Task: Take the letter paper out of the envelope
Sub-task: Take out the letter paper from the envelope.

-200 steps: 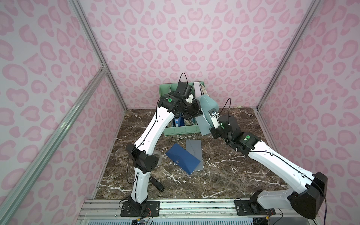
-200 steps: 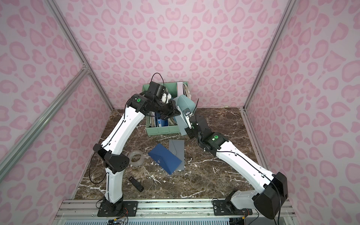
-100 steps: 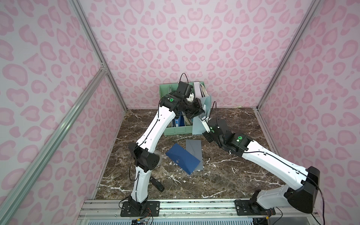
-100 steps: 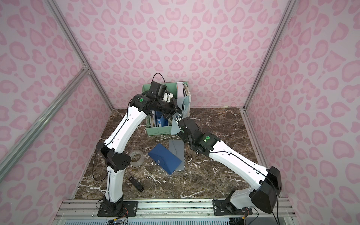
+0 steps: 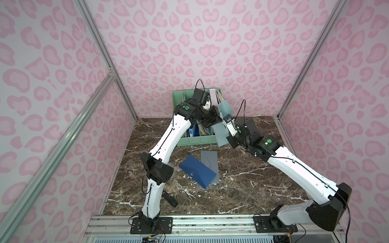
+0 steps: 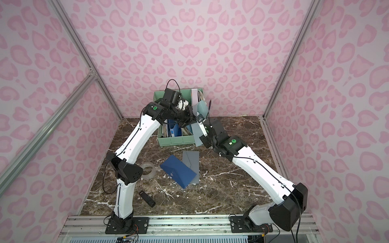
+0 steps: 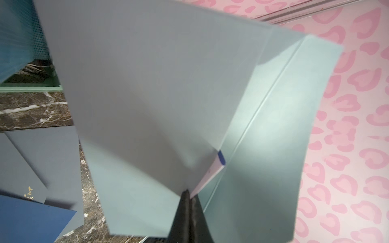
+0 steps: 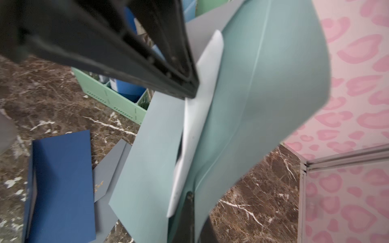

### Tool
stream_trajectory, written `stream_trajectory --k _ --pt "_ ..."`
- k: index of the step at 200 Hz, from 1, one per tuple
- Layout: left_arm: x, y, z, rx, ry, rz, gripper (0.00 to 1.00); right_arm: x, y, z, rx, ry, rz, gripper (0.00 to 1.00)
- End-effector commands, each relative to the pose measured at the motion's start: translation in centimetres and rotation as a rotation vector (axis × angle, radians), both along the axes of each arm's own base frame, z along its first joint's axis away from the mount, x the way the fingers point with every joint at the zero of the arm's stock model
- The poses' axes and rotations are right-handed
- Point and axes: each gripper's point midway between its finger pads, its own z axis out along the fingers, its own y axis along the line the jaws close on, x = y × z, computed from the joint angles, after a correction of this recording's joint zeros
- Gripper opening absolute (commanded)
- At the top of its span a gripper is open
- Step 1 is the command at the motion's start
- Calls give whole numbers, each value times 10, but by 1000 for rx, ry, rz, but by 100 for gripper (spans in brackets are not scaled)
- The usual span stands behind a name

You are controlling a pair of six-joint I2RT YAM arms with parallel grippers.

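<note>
On the marble, a dark blue envelope (image 5: 197,171) overlaps a grey envelope (image 5: 209,157). Beyond, held in the air before the green organizer (image 5: 195,142), the teal envelope (image 5: 220,135) hides its contents in both top views. Only the wrist views show the white letter paper (image 8: 200,117) partly inside, pinched by the left gripper (image 7: 188,197) — the right gripper (image 8: 189,202), blurred, clamps the teal envelope.

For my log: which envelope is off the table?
The pale teal envelope, gripped in the air; the navy envelope and grey envelope lie on the table.
</note>
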Motion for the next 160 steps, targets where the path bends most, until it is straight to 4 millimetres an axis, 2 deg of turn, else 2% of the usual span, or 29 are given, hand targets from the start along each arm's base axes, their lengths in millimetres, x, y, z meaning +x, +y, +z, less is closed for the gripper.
stream_trajectory --k 1,37,121,137,160 --pt "-2 -6 2 -26 7 -21 0 -9 11 -10 27 68 51 0" --pt "-4 -9 -2 -29 22 -34 0 -8 11 -15 -2 66 32 0" --pt "-9 -11 -13 -1 43 -58 13 -5 15 -2 19 35 24 0" --pt "-9 -12 -17 7 49 -61 12 -5 15 -1 20 34 24 0" --pt "-9 -11 -17 14 43 -63 4 -5 14 0 22 28 20 0"
